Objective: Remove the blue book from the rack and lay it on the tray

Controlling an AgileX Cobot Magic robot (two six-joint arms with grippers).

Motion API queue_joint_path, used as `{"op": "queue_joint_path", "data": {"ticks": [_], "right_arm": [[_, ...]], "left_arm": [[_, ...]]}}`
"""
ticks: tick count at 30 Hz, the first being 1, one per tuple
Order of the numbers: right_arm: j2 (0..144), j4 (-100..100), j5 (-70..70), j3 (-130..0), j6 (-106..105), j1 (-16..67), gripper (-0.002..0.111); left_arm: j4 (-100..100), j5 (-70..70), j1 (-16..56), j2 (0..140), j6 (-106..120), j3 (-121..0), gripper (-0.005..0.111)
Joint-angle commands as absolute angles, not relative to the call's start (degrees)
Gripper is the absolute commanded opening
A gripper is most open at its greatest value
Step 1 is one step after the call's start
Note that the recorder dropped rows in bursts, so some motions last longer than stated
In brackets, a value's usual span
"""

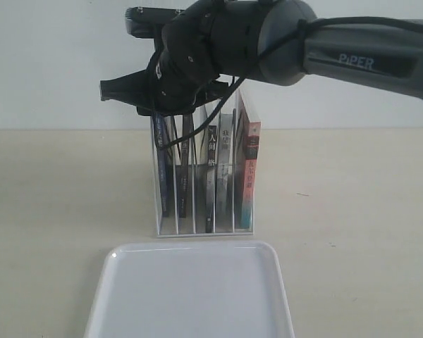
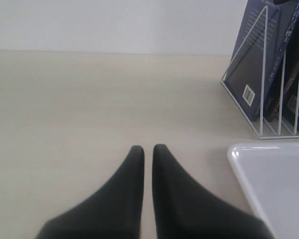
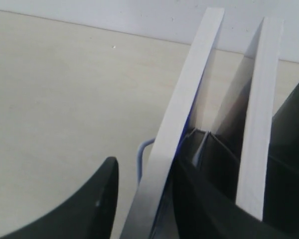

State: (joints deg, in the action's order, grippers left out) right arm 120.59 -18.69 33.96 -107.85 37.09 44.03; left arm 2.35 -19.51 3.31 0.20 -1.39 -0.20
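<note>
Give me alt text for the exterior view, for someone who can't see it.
The right gripper hangs open over the blue book, the leftmost of the books standing in a white wire rack on a pale table. A white tray lies in front of the rack.

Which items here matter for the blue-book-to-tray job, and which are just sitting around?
In play:
- blue book, leftmost slot in the exterior view
- rack
- tray
- right claw, open, astride the book's top edge

Just lying about:
- black-spined books
- pink-and-teal book
- left claw, shut, away from the rack
</note>
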Motion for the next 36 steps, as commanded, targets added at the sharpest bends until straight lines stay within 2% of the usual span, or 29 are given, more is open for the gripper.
{"op": "queue_joint_path", "data": {"ticks": [1,12,13,17,23,36], "right_arm": [[120.6,-19.0,35.8,-108.1,37.4,43.9,0.036],[120.6,-18.9,36.2,-108.1,38.1,43.9,0.036],[120.6,-18.9,36.2,-108.1,38.2,43.9,0.034],[120.6,-18.9,36.1,-108.1,37.8,43.9,0.014],[120.6,-18.9,35.5,-108.1,37.4,44.0,-0.001],[120.0,-19.6,33.5,-108.1,37.4,44.0,0.000]], "left_arm": [[2.3,-19.3,3.1,0.0,-1.9,0.0,0.006],[2.3,-19.3,3.1,0.0,-1.9,0.0,0.006],[2.3,-19.3,3.1,0.0,-1.9,0.0,0.006],[2.3,-19.3,3.1,0.0,-1.9,0.0,0.006],[2.3,-19.3,3.1,0.0,-1.9,0.0,0.006],[2.3,-19.3,3.1,0.0,-1.9,0.0,0.006]]}}
